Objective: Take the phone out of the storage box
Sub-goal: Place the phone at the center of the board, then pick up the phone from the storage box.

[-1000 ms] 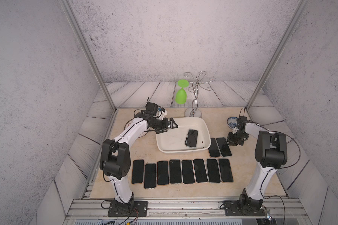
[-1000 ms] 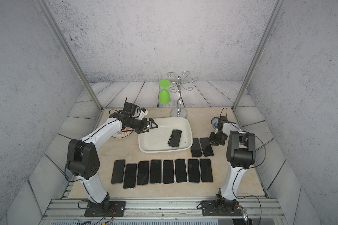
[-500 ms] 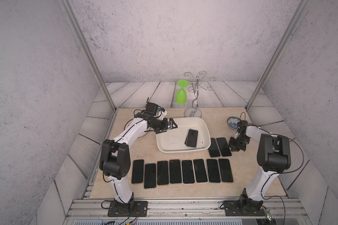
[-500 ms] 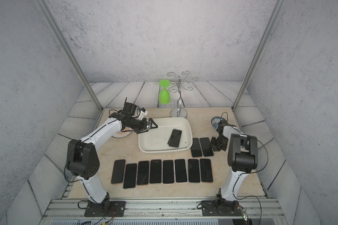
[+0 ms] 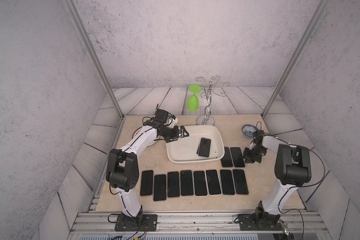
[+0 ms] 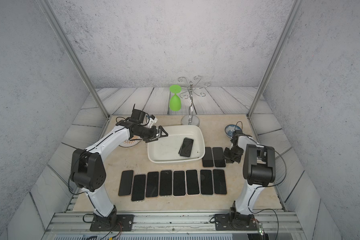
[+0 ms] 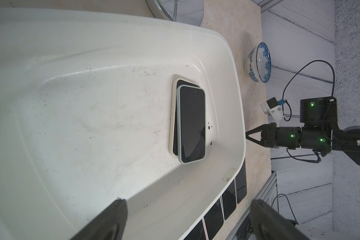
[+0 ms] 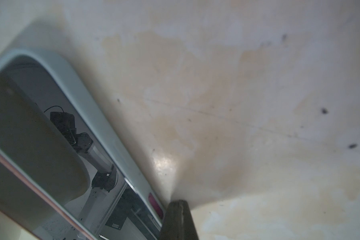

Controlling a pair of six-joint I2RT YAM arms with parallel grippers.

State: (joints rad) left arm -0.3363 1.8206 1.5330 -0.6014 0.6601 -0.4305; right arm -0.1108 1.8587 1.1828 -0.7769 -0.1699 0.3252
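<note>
White storage box (image 5: 191,161) holds the phone (image 5: 204,147) at its right end, stacked on a second phone (image 7: 172,116). Left gripper (image 5: 180,137) gapes wide over the opposite rim. Right gripper (image 7: 250,134) is closed and empty. Risk: the pinch drags both phones, or a finger jams against the wall.

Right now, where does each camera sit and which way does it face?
Both top views: high at the front, looking down on the table; left arm and right arm show whole.
Left wrist: on the left arm, facing across the storage box at two stacked phones; open left tool shows.
Right wrist: low over the table beside a phone; shut right tool shows.
Shared: top and left wrist views show the storage box, stacked phones, bowl.
</note>
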